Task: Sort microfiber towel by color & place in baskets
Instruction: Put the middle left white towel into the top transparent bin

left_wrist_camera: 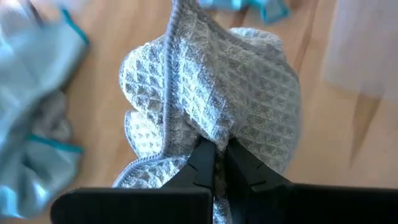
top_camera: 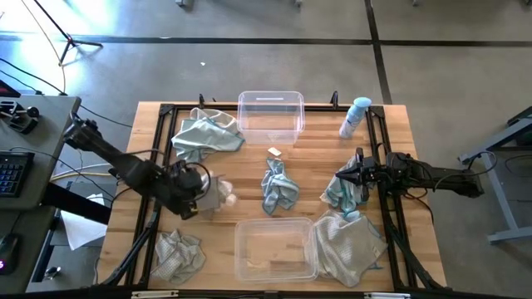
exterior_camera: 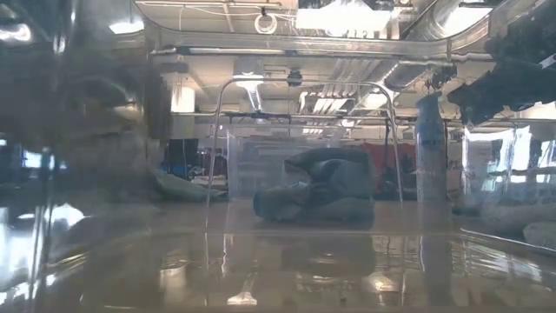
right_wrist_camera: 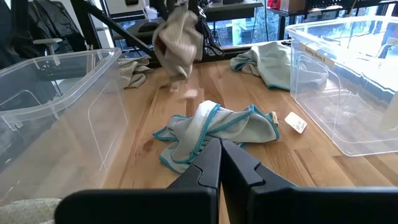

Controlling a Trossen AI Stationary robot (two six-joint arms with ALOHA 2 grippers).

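My left gripper [top_camera: 198, 184] is shut on a beige-grey waffle towel [left_wrist_camera: 211, 87], which also shows in the right wrist view as a beige-grey towel [right_wrist_camera: 178, 38] hanging in the air. My right gripper [top_camera: 342, 178] is shut and holds nothing. It hovers over a teal towel [top_camera: 339, 198] at the table's right. A second teal towel [right_wrist_camera: 211, 127] lies crumpled at the table's middle, ahead of its fingers. Another teal towel [top_camera: 204, 133] lies beside the far basket [top_camera: 271, 116]. Two beige towels [top_camera: 178, 254] [top_camera: 346, 246] flank the near basket [top_camera: 274, 247]. My left gripper pinches a bunched fold of the beige-grey towel [left_wrist_camera: 214, 138] between its two fingers, coming from above and pointing down. The cloth hangs slack below the fingers, its hemmed edge [left_wrist_camera: 169, 74] trailing down. In the right wrist view it is lifted clear of the table.
A blue-capped spray bottle [top_camera: 355, 116] stands at the far right, beside the far basket. A small tag [top_camera: 274, 152] lies on the wood between the baskets. A black metal frame [top_camera: 163, 141] runs along the table's edges. Bare wood shows between the two baskets.
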